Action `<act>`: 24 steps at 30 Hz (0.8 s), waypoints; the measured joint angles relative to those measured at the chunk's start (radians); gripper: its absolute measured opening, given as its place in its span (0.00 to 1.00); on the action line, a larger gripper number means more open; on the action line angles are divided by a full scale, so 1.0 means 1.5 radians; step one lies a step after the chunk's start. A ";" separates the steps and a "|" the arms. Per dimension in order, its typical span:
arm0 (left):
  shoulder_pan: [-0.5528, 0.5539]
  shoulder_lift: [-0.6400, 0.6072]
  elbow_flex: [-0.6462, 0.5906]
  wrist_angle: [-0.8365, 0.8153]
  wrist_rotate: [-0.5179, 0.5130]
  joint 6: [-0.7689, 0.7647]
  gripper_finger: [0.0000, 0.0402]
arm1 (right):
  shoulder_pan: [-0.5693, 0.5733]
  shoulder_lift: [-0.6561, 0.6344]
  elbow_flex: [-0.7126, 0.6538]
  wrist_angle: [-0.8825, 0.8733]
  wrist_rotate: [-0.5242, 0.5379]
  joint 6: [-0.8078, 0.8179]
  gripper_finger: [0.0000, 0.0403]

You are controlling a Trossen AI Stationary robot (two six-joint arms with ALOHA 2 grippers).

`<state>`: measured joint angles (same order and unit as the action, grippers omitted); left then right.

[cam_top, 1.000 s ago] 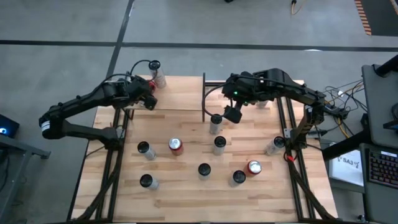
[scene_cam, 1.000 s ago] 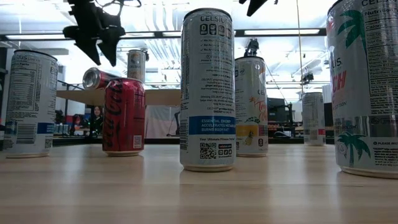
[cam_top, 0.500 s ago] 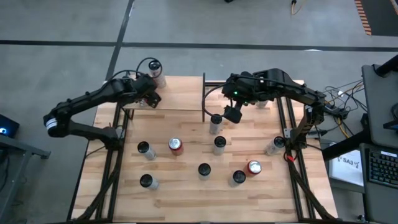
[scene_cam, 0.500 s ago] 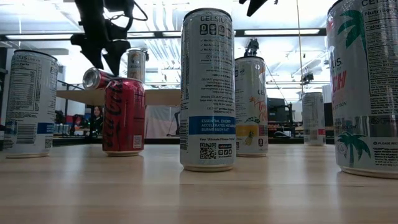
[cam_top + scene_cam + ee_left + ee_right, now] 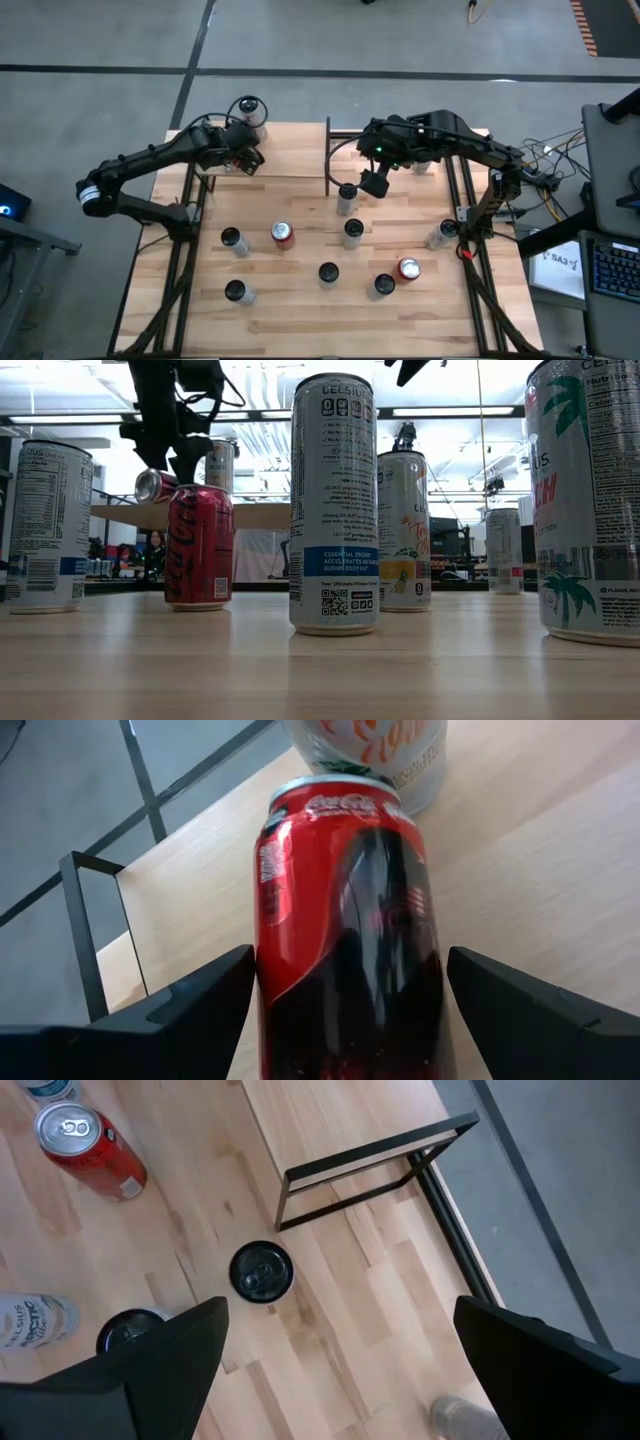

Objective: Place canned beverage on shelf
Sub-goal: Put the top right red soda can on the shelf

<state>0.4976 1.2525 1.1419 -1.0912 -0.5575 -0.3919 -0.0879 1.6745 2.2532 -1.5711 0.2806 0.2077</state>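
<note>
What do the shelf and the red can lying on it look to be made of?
Shelf: pale unfinished-looking wood planks with visible grain, on thin black, apparently metal posts. Red can: likely aluminium, glossy printed red skin with a bare silvery rim.

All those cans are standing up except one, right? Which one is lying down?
The red Coca-Cola can on the shelf, lying between the left claw's open fingers beside an upright white can. All the others stand on end.

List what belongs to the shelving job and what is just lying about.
Job:
- Coca-Cola can, between the open left claw fingers
- shelf
- white can standing on the shelf

Lying about:
- tabletop cans, e.g. red can
- right claw, open, waiting above them
</note>
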 joint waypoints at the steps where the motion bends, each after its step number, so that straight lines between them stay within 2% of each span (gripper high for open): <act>1: 0.000 0.004 0.000 -0.001 0.000 0.000 0.78 | 0.000 0.000 0.000 0.000 0.000 0.000 0.94; 18: 0.001 0.001 -0.040 -0.002 -0.009 -0.003 0.78 | 0.000 0.000 0.000 0.000 0.000 0.000 0.94; 24: 0.001 -0.001 -0.041 -0.007 -0.004 -0.001 0.69 | 0.000 0.001 0.000 0.000 0.000 0.001 0.94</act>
<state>0.4984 1.2507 1.0801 -1.1016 -0.5639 -0.3934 -0.0879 1.6756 2.2532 -1.5710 0.2806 0.2085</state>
